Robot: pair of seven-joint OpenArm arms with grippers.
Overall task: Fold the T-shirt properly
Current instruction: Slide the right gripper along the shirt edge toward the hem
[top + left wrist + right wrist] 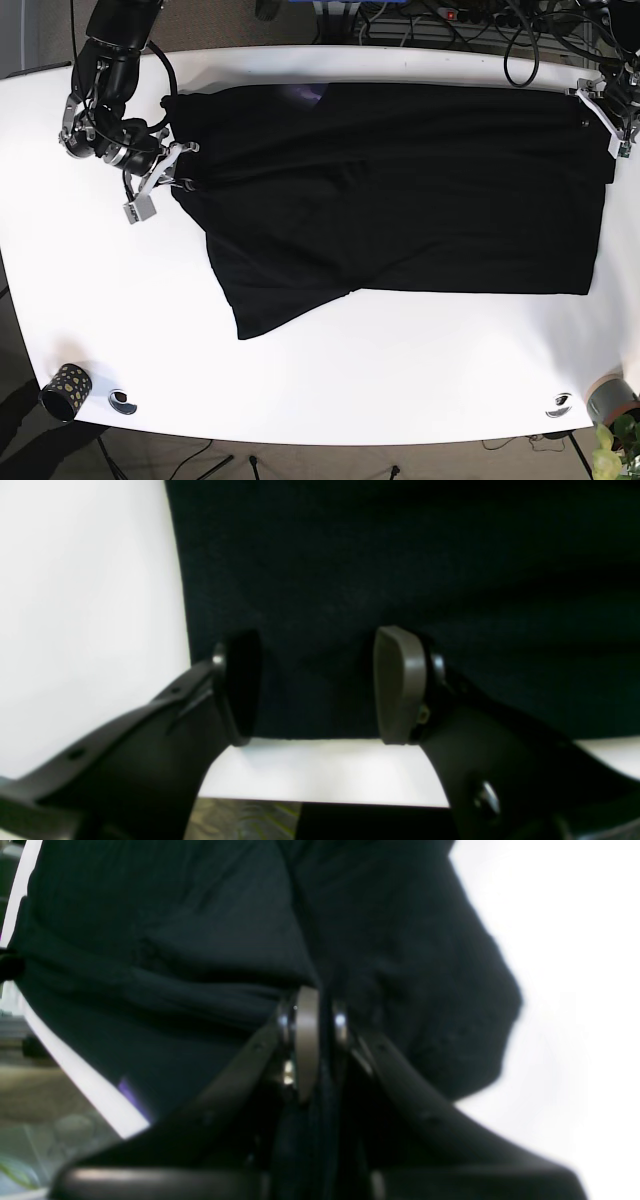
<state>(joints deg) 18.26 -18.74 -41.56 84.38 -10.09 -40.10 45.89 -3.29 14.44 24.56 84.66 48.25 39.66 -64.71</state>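
Note:
A black T-shirt [400, 190] lies spread across the white table [380, 380], with a loose flap hanging toward the front left. My right gripper [178, 160] is at the shirt's left edge. In the right wrist view it [320, 1040] is shut on a bunched fold of the black cloth [200, 915]. My left gripper [592, 115] is at the shirt's far right corner. In the left wrist view it [317, 687] is open, its fingers [400, 685] straddling the shirt's edge [400, 555] with nothing pinched between them.
A black dotted cup [66, 388] and a small round object [122, 401] stand at the front left. Another round object [558, 404] and a potted plant [612, 410] are at the front right. Cables [430, 20] run behind the table. The table's edge [325, 800] is close below my left gripper.

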